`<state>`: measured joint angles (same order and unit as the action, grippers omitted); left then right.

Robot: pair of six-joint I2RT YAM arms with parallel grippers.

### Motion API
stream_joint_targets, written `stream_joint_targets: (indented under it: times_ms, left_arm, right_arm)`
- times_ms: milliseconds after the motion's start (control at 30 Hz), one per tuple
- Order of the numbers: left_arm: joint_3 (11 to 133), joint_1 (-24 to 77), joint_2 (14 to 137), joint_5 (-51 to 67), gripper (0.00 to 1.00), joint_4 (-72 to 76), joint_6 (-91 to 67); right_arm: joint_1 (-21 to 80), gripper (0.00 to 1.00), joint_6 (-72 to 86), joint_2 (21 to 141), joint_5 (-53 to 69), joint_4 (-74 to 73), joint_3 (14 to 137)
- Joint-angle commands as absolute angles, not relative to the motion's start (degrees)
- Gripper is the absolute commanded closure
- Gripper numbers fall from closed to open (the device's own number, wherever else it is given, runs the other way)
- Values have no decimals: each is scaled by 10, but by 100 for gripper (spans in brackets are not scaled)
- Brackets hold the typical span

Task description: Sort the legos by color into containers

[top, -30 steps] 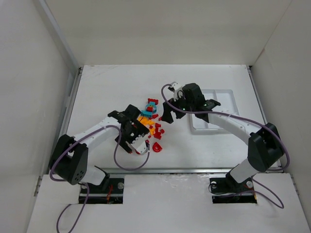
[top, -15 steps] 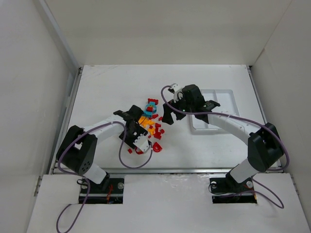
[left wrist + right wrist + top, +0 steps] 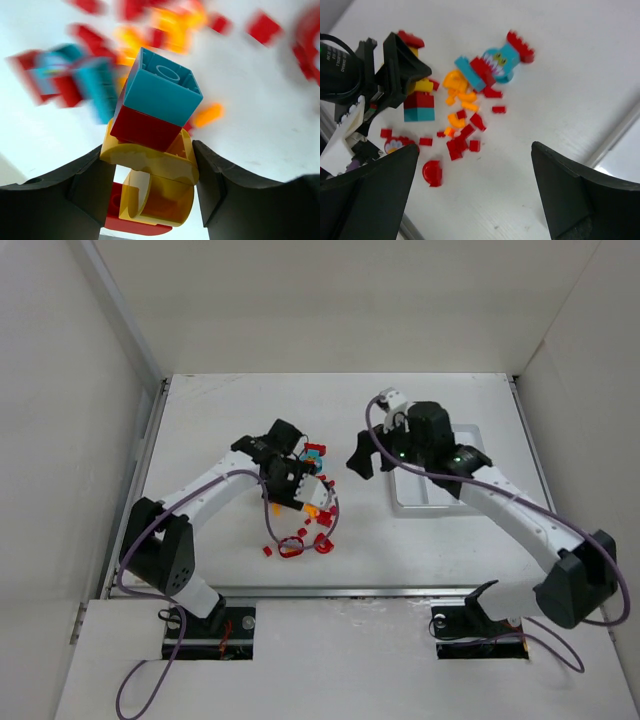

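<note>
White table point(image 3: 220, 410), lego stack point(image 3: 160, 97) in left pincer point(image 3: 152, 167)

1. Your left pincer point(image 3: 152, 165) has closed on a teal-red-yellow lego stack point(image 3: 156, 112) and shifted toward the far edge of the desk point(image 3: 220, 410).
2. Your right pincer point(image 3: 475, 165) has backed off toward the tray point(image 3: 475, 438).

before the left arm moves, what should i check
1. Left gripper grip on brick stack: ok, its yellow piece is pinched from both sides.
2. Stack is one colour: not ok, teal, red and yellow are joined.
3. Right gripper free to help: ok, open and empty.
4. White tray compartments ready: cannot tell, the right arm covers most of it.
</note>
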<state>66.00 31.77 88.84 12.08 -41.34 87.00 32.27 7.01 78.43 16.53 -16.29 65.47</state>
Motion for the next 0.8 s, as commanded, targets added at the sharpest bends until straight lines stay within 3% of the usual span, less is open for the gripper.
stream_joint_targets:
  times_ms: [0,167,333,500,767]
  left_arm:
    - [741,316,867,209,100,-446,763]
    - [841,306,874,291,100,-427,589]
    - [881,306,886,434,100,-427,454]
    - [882,306,886,530,100,-432,392]
    - [892,306,886,555,100,-432,392]
  right_arm:
    - [298,0,89,718,155,-129,686]
    - [305,8,41,685,170,-129,686]
    - [316,23,-2,656,215,-124,680]
    - [334,24,-61,632,238,-124,675]
    - [346,29,-109,650,312,-119,657]
